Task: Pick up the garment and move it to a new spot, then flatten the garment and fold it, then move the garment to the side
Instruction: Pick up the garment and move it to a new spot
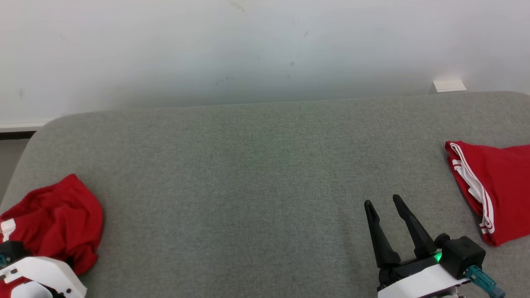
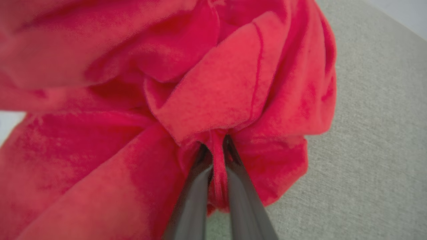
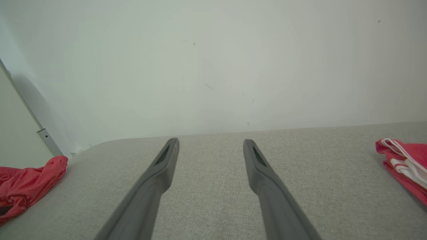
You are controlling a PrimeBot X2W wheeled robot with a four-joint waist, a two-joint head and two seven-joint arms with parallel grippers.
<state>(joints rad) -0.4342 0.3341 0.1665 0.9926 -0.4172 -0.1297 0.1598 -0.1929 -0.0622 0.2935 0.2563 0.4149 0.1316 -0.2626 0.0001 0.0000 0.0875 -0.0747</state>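
Observation:
A crumpled red garment (image 1: 58,219) lies bunched at the left edge of the grey padded surface (image 1: 248,186); the right wrist view catches it too, garment (image 3: 26,183). My left gripper (image 2: 218,156) is shut on a pinched fold of this garment (image 2: 200,93), the cloth squeezed between the two dark fingers. In the head view the left arm's white wrist (image 1: 37,277) sits at the lower left over the cloth, its fingers hidden. My right gripper (image 1: 383,203) hovers open at the lower right, nothing between its fingers (image 3: 165,163).
A second red garment with white stripes (image 1: 492,190), folded, lies at the right edge; it is also in the right wrist view as the striped garment (image 3: 405,166). A white wall (image 1: 248,49) backs the surface. A small white block (image 1: 448,86) stands at the far right.

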